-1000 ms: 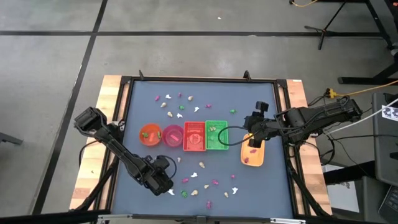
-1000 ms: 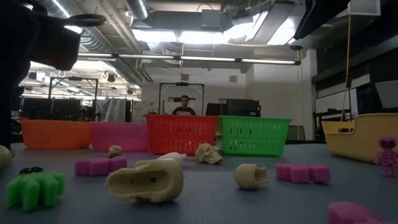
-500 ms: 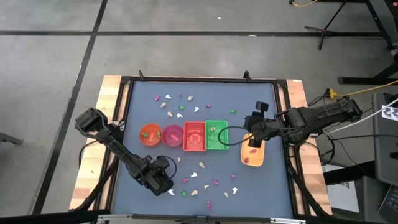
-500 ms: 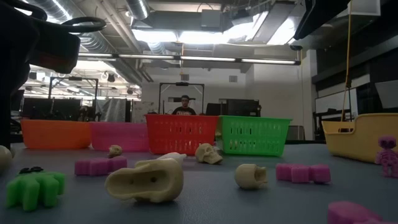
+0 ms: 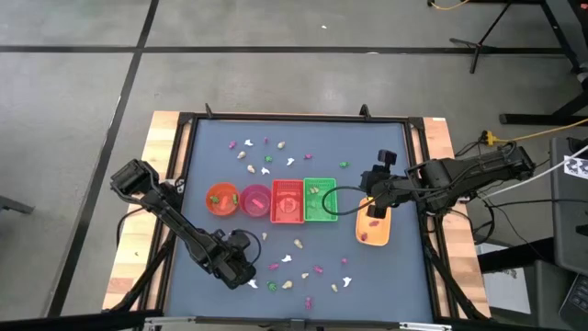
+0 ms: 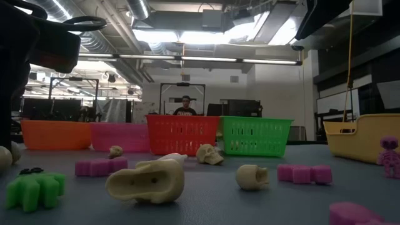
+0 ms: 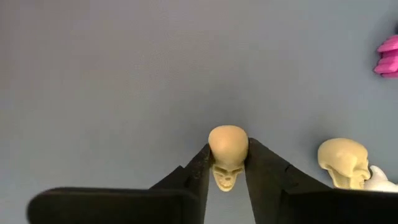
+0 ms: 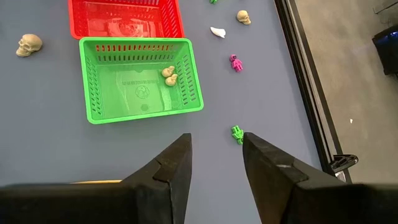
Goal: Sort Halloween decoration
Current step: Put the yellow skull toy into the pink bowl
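Observation:
The Halloween decoration lies as tiny pink, green, white and cream pieces on the blue mat, some at the far side [image 5: 259, 152] and some at the near side [image 5: 303, 272]. My left gripper [image 5: 249, 277] is low over the near left of the mat, shut on a cream skull [image 7: 227, 155]. A second cream skull [image 7: 342, 162] and a white piece [image 7: 380, 180] lie just beside it. My right gripper [image 5: 372, 212] hangs open above the yellow tray [image 5: 375, 230], holding nothing; in its wrist view the fingers [image 8: 175, 163] stand apart. My left gripper pinches the cream skull by its two sides [image 7: 212, 157] between the two fingers. The fingers come steeply from above, one on each side of the head. The skull's crown points away from the wrist, and the skull appears to lie on the mat.
In a row across the mat's middle stand an orange bowl [image 5: 220, 199], a pink bowl [image 5: 254, 199], a red basket [image 5: 288, 201] and a green basket [image 5: 320, 200], the green one holding two cream skulls [image 8: 168, 74]. A black frame [image 5: 418, 165] rims the mat.

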Tool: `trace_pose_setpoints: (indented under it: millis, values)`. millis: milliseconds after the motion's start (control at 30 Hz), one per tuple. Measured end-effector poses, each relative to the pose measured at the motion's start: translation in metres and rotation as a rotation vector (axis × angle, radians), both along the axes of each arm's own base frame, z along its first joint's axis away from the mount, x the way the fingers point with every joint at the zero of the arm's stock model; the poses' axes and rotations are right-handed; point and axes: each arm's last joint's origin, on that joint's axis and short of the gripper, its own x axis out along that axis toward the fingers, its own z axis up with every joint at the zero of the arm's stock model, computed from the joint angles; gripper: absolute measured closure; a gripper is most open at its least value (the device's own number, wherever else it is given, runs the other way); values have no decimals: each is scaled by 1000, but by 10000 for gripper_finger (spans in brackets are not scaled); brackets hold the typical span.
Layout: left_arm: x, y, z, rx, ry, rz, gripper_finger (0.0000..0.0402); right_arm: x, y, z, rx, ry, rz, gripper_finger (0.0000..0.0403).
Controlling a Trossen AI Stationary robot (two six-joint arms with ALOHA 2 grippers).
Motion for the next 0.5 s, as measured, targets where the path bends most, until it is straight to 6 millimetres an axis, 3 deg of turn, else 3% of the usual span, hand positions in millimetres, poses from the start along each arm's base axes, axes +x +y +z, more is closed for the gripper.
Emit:
trace_pose_setpoints:
  millis: [500]
  values:
    - [1, 0, 1, -3, -3, 0, 353, 0, 0, 0, 0, 0, 0, 260]
